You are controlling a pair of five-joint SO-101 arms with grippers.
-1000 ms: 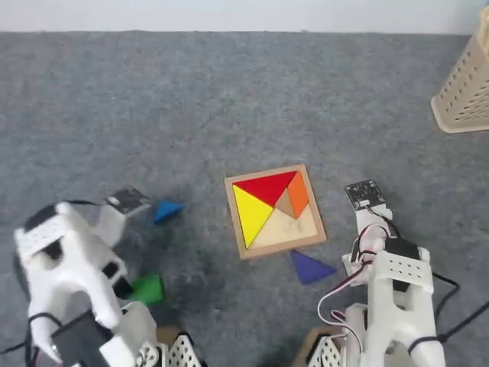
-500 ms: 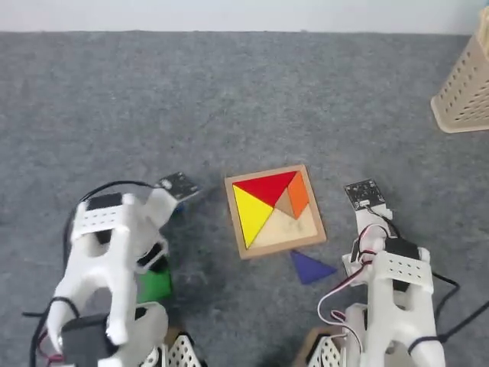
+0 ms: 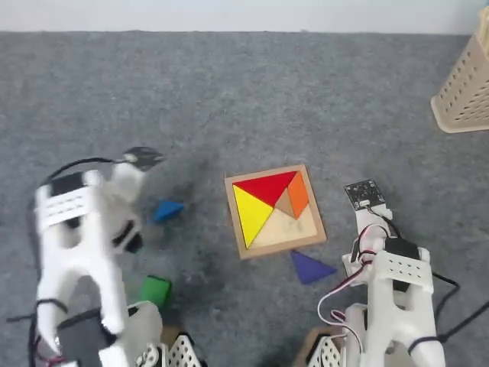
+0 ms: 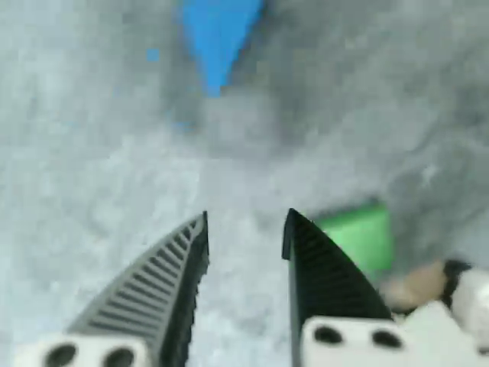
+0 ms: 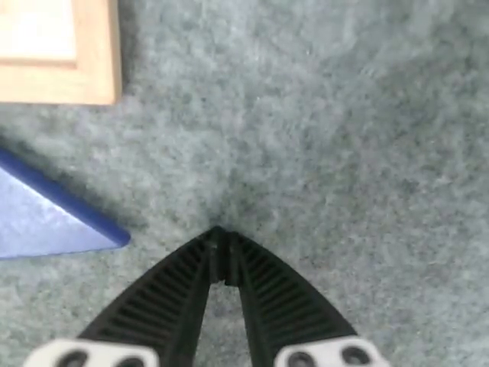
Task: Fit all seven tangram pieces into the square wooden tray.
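High view: the square wooden tray sits a little right of centre, turned slightly, and I count four pieces seated in it: the red triangle along its upper edge, the yellow triangle against its left side, the orange piece at the upper right corner and a small brown triangle between them. The lower right of the tray is bare wood, so I judge the job a bit over half done, with three pieces left out on the grey carpet: the purple triangle just below the tray's lower edge, the blue triangle well to its left, and the green piece at lower left. My left gripper hangs over the carpet with its fingers apart and nothing between them, the blue triangle ahead and the green piece beside one finger. My right gripper has its tips pressed together, empty, near the purple triangle. Open carpet surrounds the tray on all sides; the cream perforated stand at upper right is well clear.
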